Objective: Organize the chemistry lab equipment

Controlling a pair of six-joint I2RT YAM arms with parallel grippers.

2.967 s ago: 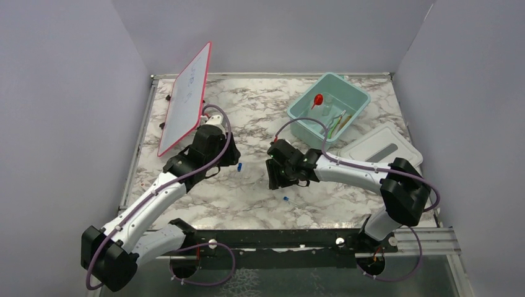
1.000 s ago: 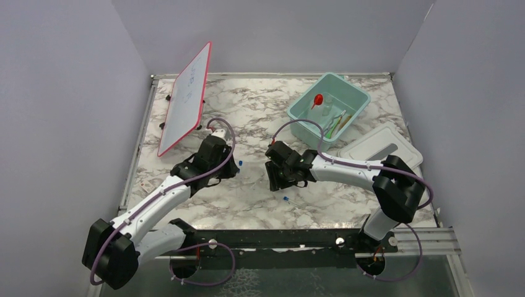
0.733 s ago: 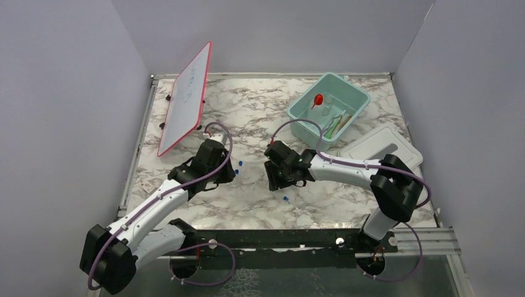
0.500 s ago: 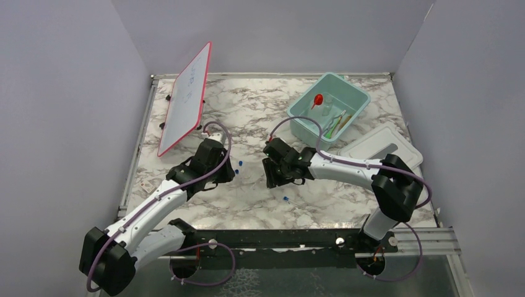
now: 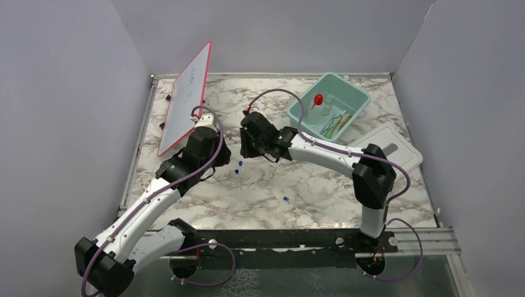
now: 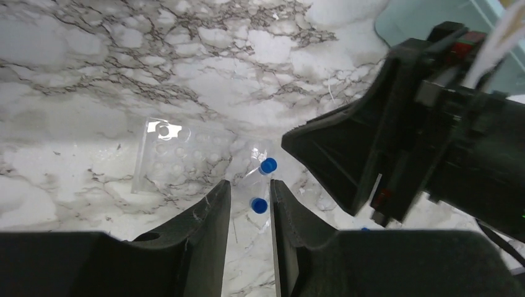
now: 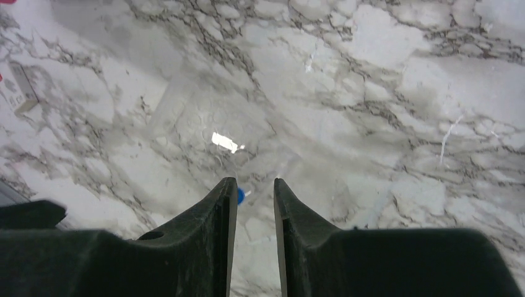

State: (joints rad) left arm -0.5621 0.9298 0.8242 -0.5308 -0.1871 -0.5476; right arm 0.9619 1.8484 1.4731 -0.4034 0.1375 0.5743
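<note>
The left claw (image 6: 251, 185) hangs over the marble table (image 5: 322, 192) with its fingers slightly parted and nothing gripped. Seen through that narrow gap, a blue-capped tube (image 6: 259, 205) lies on the table below. A second tube (image 6: 268, 166) lies just beyond it. A clear plastic tray (image 6: 176, 162) lies flat to the left of them in the wrist view.

The right claw (image 7: 255, 182) faces the left one from the other side, so the two tubes lie between them. Its fingers also stand a little apart and hold nothing. One blue cap shows at the inner edge of its left-hand finger, down on the table.

A third tube (image 5: 286, 199) lies alone, nearer the arm bases and well apart from both claws. The tubes' clear bodies fade into the marble, so I cannot tell which way they point.

Beyond the right claw sits the teal tub (image 5: 301, 128), with a red funnel (image 5: 317, 99) and other small items inside. Its white lid (image 5: 396, 139) lies beside it. The pink-edged whiteboard (image 5: 186, 99) leans at the far left; its faint marks are unreadable.
</note>
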